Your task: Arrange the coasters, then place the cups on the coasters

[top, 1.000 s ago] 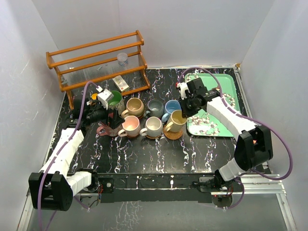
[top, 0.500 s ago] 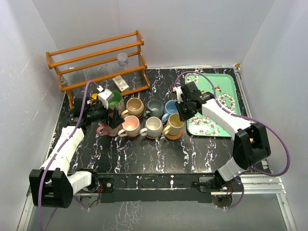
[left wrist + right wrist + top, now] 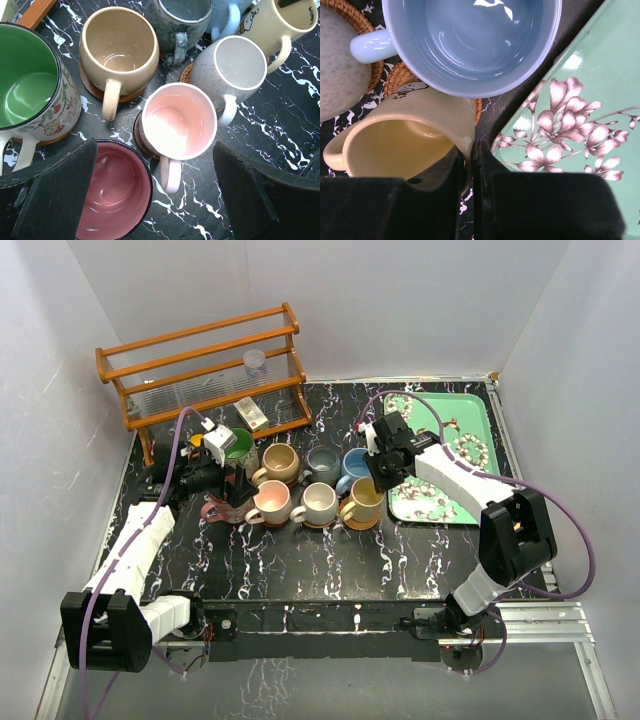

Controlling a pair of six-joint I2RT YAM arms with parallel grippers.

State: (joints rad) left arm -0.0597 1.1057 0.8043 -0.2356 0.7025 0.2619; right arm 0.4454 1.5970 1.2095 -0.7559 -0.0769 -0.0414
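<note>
Several mugs stand in two rows mid-table on coasters: green (image 3: 238, 445), tan (image 3: 280, 462), grey-blue (image 3: 322, 464), blue (image 3: 357, 462), maroon (image 3: 214, 508), pink (image 3: 270, 502), cream (image 3: 318, 502) and yellow (image 3: 363, 500). My right gripper (image 3: 468, 160) is shut on the yellow mug (image 3: 405, 142), pinching its rim wall beside the blue mug (image 3: 470, 40). A wicker coaster (image 3: 395, 80) shows under them. My left gripper (image 3: 157, 200) hangs open over the maroon mug (image 3: 112, 190) and the pink mug (image 3: 180, 120), holding nothing. A brown coaster (image 3: 137, 137) peeks from under the pink mug.
A green floral tray (image 3: 455, 455) lies right of the mugs, close to my right gripper. A wooden rack (image 3: 200, 370) stands at the back left with a clear plastic cup (image 3: 255, 362) on it. A small box (image 3: 252, 413) lies low in the rack.
My right arm has swung a little to the left with the yellow mug, which now sits lower, over its coaster. The left arm has not moved.
</note>
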